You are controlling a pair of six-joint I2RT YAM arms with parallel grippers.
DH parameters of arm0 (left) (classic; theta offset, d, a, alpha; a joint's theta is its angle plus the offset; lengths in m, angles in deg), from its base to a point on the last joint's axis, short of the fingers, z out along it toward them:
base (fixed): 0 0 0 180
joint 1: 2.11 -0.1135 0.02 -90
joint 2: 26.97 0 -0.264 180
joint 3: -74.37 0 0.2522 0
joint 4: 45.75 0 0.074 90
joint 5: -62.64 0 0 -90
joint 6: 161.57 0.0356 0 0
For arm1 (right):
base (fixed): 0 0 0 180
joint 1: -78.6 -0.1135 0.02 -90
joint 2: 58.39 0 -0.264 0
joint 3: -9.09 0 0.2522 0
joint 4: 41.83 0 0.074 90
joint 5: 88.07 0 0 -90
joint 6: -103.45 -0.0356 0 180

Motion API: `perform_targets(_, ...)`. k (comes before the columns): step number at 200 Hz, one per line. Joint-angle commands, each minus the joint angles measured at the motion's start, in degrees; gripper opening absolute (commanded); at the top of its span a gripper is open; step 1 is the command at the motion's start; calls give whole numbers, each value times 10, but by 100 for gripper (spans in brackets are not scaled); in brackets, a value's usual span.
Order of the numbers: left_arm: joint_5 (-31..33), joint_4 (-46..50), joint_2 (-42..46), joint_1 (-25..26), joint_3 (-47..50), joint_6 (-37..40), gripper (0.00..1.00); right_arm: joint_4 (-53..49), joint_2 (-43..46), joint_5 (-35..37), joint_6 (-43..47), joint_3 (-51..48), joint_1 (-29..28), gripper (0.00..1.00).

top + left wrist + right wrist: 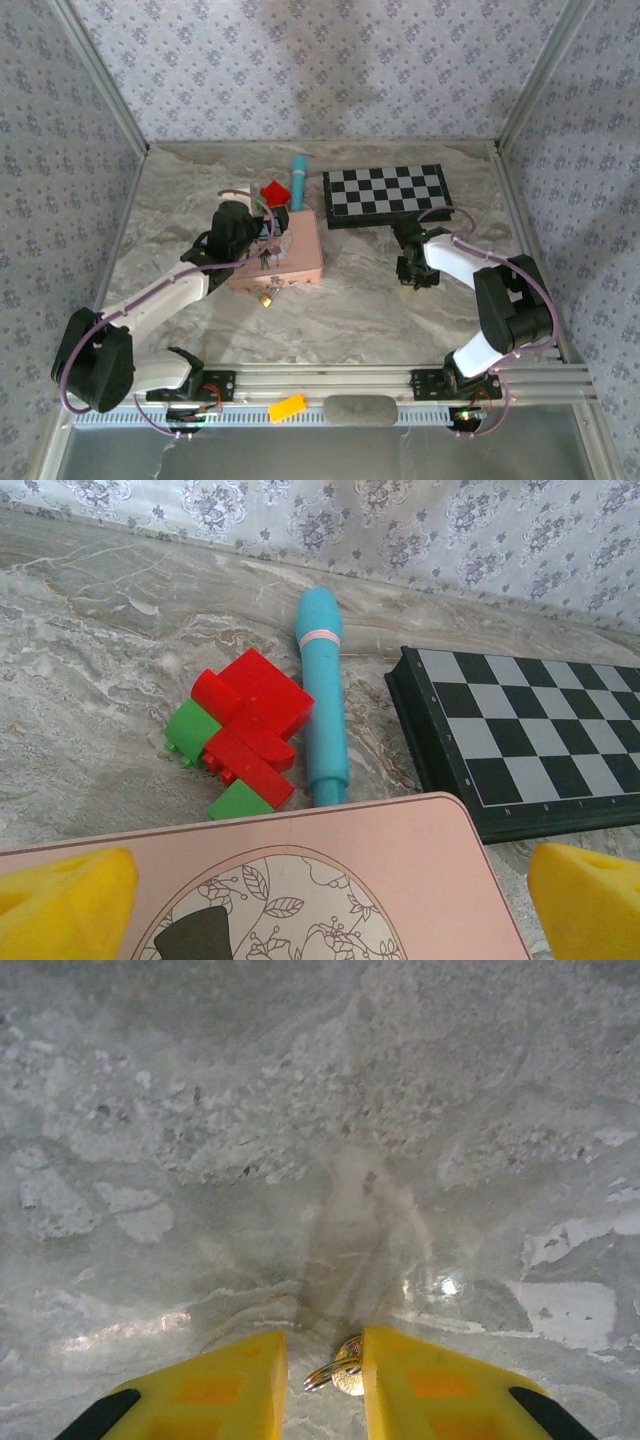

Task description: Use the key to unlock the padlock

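Observation:
The small brass padlock (pixel 268 296) lies on the table at the front edge of the pink picture box (pixel 300 258). My left gripper (pixel 262 238) hovers over that box (pixel 420 850), wide open (pixel 330 910), with nothing between its yellow fingertips (pixel 70 905). My right gripper (pixel 415 278) points down at the marble table right of the box. In the right wrist view the brass key (pixel 350 1378), on a small ring, lies between my right gripper's (pixel 325 1380) narrowly parted fingers. It rests against the right finger (pixel 440 1390), and a gap remains on the left side.
A folded chessboard (pixel 388 192) lies at the back right. A teal marker (pixel 298 180) and a red and green brick cluster (pixel 273 192) sit behind the pink box. A yellow block (pixel 287 407) rests on the front rail. Patterned walls close in the table.

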State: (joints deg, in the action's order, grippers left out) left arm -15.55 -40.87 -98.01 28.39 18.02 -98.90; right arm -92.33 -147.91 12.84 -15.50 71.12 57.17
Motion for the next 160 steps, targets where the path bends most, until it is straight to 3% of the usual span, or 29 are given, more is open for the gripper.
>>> perform_targets(1,-1,-17,16,2,7,-11,100,-32,17,24,-7,-4,-11,28)
perform_targets(26,-5,-21,15,2,5,-13,100,-35,18,22,-16,-15,-10,24)
perform_targets(77,-31,-27,22,7,6,-16,100,-27,40,1,-18,-2,-9,2)
perform_targets(118,-73,-64,9,35,5,-31,100,29,116,-111,9,24,0,0)
perform_targets(140,-84,-71,-13,45,-11,-103,100,96,149,-200,30,34,1,0)
perform_targets(160,-75,-41,-40,46,-42,-251,100,173,163,-291,30,40,2,0)
